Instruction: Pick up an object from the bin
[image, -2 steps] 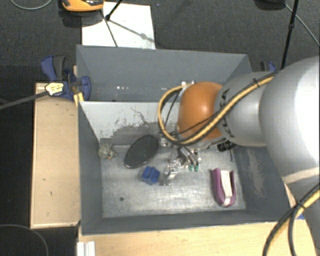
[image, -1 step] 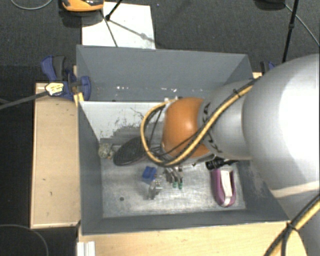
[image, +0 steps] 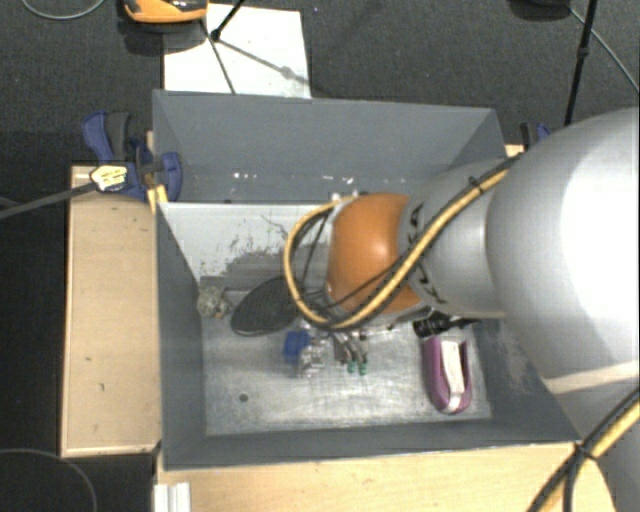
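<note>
blue piece (image: 297, 348) on bin (image: 250, 405) floor, just left of gripper (image: 346, 358); grip width cannot tell.

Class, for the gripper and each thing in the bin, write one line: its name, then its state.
gripper: low over the floor of the bin, beside the small blue thing
small blue thing: lying mid-floor, just left of the gripper
dark oval thing: lying flat, back left, untouched
small grey thing: at the left wall's foot
purple-and-white thing: lying at the right
</note>
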